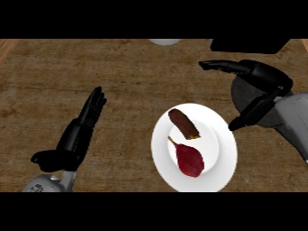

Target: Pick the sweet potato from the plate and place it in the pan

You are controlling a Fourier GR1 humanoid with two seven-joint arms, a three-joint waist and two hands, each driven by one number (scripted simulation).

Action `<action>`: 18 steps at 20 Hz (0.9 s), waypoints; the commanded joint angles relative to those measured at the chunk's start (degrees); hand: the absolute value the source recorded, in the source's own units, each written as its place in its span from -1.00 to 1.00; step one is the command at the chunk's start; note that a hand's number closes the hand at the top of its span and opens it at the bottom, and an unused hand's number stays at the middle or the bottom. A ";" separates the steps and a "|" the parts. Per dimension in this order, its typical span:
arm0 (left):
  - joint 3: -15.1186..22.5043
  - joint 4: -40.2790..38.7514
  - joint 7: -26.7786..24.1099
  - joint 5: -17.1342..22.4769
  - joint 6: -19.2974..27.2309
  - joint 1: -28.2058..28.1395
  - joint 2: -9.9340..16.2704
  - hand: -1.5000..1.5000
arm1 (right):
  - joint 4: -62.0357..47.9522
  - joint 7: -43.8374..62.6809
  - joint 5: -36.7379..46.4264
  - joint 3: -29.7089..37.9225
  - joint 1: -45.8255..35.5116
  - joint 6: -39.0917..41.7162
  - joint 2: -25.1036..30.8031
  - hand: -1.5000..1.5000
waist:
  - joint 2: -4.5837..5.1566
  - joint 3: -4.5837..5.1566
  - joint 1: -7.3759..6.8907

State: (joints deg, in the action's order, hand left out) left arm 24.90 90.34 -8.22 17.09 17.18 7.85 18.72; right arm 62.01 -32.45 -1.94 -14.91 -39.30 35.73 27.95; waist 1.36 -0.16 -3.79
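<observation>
the sweet potato (189,159) lies on the white plate (221,167) beside a brown piece of food (184,123). the right hand (263,79) hovers over the dark pan (240,94), fingers relaxed and spread, holding nothing. the left hand (83,124) rests at the lower left, fingers straight, above the wooden counter (83,67).

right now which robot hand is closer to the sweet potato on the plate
Right. The right robot hand hovers just past the plate's upper right rim, open. The left robot hand rests farther off to the plate's left, open. The sweet potato lies on the plate's lower half.
</observation>
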 commanded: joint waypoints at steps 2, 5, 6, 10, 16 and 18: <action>-0.45 -1.16 -0.31 0.27 -0.50 0.35 -1.15 0.00 | -4.50 -9.94 10.61 -8.15 -5.08 3.49 0.06 -1.00 | -0.31 0.07 0.50; 0.34 0.21 0.36 -0.87 0.38 -0.78 -1.24 0.00 | -5.64 -8.47 16.36 -13.46 -8.23 -0.19 -1.52 -1.00 | -0.66 0.09 0.64; -2.68 -3.24 0.45 0.80 -1.74 2.81 -0.29 0.00 | -6.71 -8.86 18.67 -15.20 -9.79 -1.82 -2.25 -1.00 | -0.32 0.13 0.90; -0.42 -3.04 -2.76 -1.53 -0.18 -0.96 -2.23 0.00 | -7.86 -10.98 28.03 -23.21 -10.42 -7.45 -2.66 -1.00 | -0.60 0.15 1.20; -2.06 -4.36 -2.37 -1.89 -0.51 -0.29 -3.41 0.00 | -15.68 -13.65 38.11 -28.28 -10.71 -18.02 -7.51 -1.00 | -0.86 0.15 2.37; -2.01 -1.76 -1.19 -1.71 -0.88 -1.71 -3.31 0.00 | -21.68 -16.21 39.99 -27.88 -12.18 -18.91 -8.79 -1.00 | -0.91 0.13 2.09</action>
State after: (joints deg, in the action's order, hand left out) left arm 22.89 87.66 -9.50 15.85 16.29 7.06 16.38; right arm 48.39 -43.92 32.57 -40.97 -49.93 19.55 21.93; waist 0.46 -0.02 -1.68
